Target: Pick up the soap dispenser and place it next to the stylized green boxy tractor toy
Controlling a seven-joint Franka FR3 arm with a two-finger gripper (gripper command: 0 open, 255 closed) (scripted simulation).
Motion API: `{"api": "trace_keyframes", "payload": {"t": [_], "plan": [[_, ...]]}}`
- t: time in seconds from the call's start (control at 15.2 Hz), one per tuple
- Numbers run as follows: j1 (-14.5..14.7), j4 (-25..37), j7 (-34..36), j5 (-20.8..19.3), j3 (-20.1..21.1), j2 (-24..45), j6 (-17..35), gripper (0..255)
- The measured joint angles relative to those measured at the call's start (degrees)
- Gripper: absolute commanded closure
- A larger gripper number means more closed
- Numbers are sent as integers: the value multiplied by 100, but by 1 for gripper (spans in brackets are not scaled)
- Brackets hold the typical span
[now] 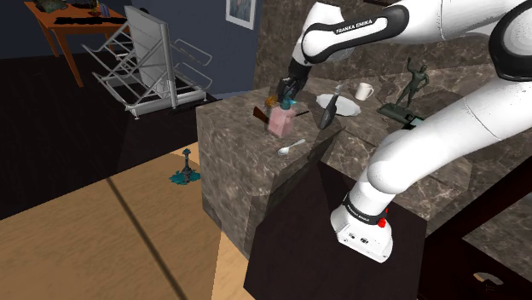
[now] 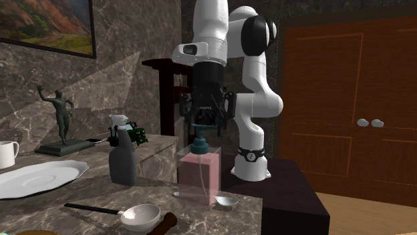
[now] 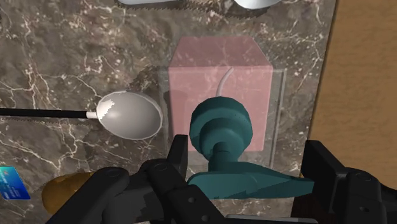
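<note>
The soap dispenser (image 2: 200, 172) has a clear pink boxy body (image 3: 219, 70) and a teal pump head (image 3: 222, 130). It stands upright on the dark marble counter (image 1: 247, 170), near the counter's edge. My gripper (image 1: 286, 92) hangs straight over it, open, with the fingers (image 3: 178, 159) on either side of the pump head and its spout; I see no firm clasp. In the second exterior view the gripper (image 2: 204, 121) sits just above the pump. The green boxy tractor toy (image 2: 139, 135) stands further back on the counter, partly hidden behind a grey spray bottle (image 2: 122, 159).
A white ladle (image 3: 130, 114) with a black handle lies beside the dispenser, and a small spoon (image 2: 226, 200) lies at the counter edge. A white plate (image 2: 40, 179), mug (image 1: 364, 90) and dark figurine (image 2: 61, 117) stand beyond. A wire rack (image 1: 158, 64) stands on the floor.
</note>
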Motion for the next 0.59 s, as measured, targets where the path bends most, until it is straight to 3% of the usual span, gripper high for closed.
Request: {"api": "trace_keyframes", "payload": {"t": [0.59], "plan": [[-6, 545, 8, 2, 46, -193, -737, 255]]}}
